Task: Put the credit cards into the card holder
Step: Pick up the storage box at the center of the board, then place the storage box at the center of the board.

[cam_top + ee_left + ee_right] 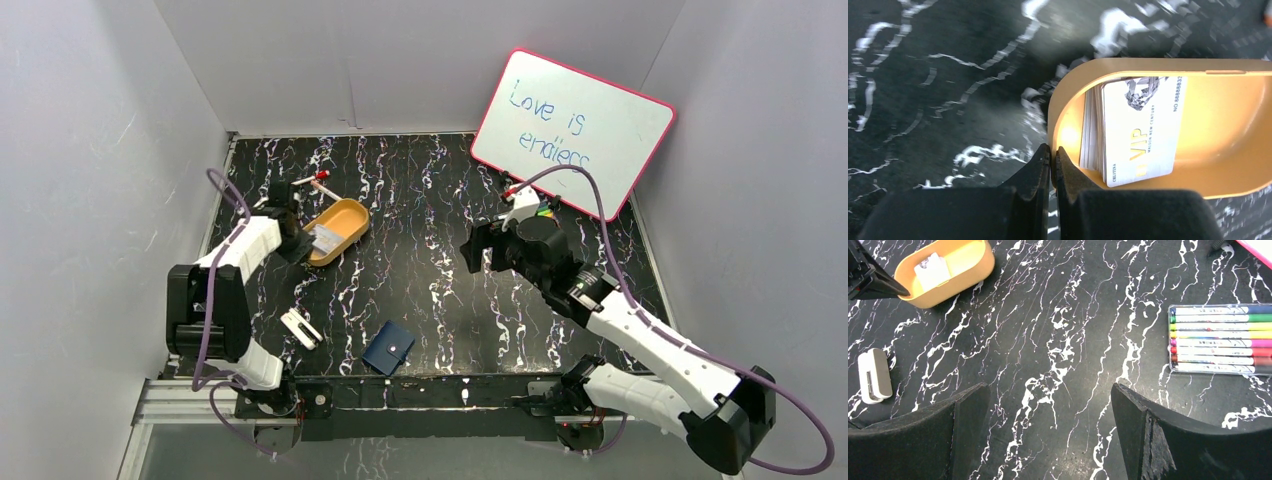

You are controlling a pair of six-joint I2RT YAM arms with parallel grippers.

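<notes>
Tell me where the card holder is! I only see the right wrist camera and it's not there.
Observer: The navy card holder lies closed near the table's front edge, left of the middle.
Operator: What's written on the top card in the orange tray?
Observer: The top credit card says VIP in gold.
Operator: Is the left end effector holding one?
Observer: No, it's shut at the tray's rim, no card between its fingers.

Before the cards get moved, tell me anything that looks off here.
The left fingers are shut at the rim of the orange tray with no card between them; the credit cards lie beside them in the tray. Nothing else stands out.
</notes>
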